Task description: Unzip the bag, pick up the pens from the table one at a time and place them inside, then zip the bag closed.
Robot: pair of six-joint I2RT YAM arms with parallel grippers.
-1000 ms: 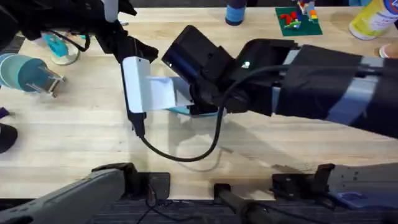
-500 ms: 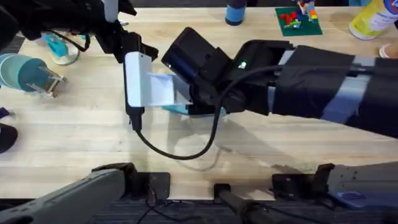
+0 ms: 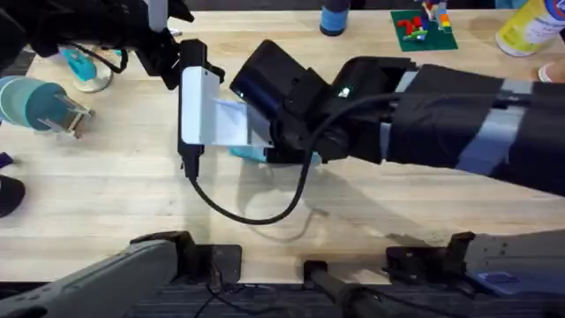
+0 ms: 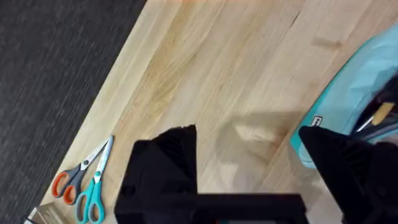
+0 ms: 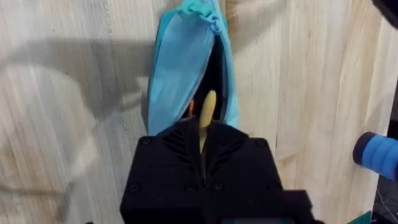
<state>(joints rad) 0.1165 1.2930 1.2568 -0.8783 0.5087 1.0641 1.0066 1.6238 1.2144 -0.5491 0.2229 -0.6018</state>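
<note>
Light blue fabric, the pencil pouch (image 5: 186,68), lies on the wooden tabletop (image 5: 56,93) directly ahead of the right gripper (image 5: 203,149), its zipper mouth gaping as a dark slit that runs away from the fingertips. Tan wooden pen (image 5: 206,121) sits pinched between the right fingers, which are pressed in on its shaft; its rounded pale end pokes forward from the pinch, right at the near end of the slit. An orange glint shows beside it inside the opening; cannot tell what it is.

Left wrist view: the pouch's end (image 4: 348,93) with a small white tag lies just beyond one finger (image 4: 348,168) of the left gripper (image 4: 249,165). Fingers there are spread wide, bare table between them, nothing held. Pen tip (image 4: 380,115) visible at the pouch opening past that finger. Orange-handled and teal-handled scissors (image 4: 84,183) lie side by side, toward the table edge by the dark carpet.

Overhead: the right arm crowds over the pouch (image 3: 252,152), mostly hiding it.

Risks, as judgement:
- Nothing pins the pouch. Pushing the pen in could slide the soft fabric along the table rather than seating the pen.
- Slit is narrow and its lips slack; a release now could leave the pen resting across the edge, to roll out.
- A pen end left in the mouth would foul the zipper when closing.
- Arms close together; contact is possible.
</note>
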